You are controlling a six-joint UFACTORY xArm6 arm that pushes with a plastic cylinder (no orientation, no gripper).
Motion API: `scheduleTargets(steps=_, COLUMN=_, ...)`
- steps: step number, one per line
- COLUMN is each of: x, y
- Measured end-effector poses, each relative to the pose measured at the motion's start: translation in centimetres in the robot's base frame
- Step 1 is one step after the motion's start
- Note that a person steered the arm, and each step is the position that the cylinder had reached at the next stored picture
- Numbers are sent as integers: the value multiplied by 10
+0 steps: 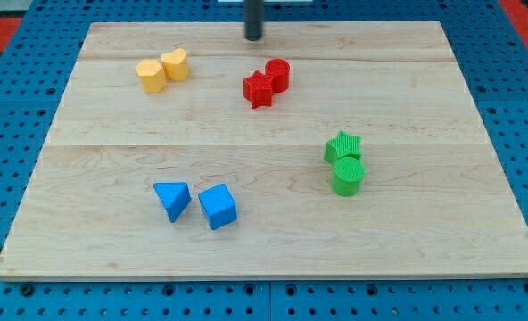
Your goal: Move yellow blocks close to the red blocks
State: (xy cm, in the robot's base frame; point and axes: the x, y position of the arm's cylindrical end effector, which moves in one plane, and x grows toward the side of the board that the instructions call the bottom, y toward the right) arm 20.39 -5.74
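Two yellow blocks sit touching at the view's upper left: a yellow hexagon-like block (151, 76) and a yellow rounded block (176, 64) to its right. Two red blocks sit touching near the top middle: a red star (258, 88) and a red cylinder (278, 73) behind it. My tip (253, 38) is at the view's top, above and slightly left of the red blocks, well to the right of the yellow blocks. It touches no block.
A blue triangular block (172, 199) and a blue cube (218, 206) lie at the lower left. A green star (342, 145) and a green cylinder (348, 176) sit touching at the right. The wooden board (424, 250) rests on a blue pegboard.
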Motion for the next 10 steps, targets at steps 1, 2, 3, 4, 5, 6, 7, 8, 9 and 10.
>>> scheduleTargets(steps=1, x=5, y=-92)
scheduleTargets(steps=2, x=40, y=-112)
scheduleTargets(steps=3, x=59, y=-107)
scheduleTargets(steps=4, x=66, y=-86)
scheduleTargets(steps=5, x=69, y=-37)
scheduleTargets(steps=6, x=63, y=-51)
scheduleTargets(steps=7, x=39, y=-106)
scheduleTargets(steps=8, x=77, y=-127)
scheduleTargets(steps=9, x=97, y=-89)
scheduleTargets(steps=10, x=95, y=-49)
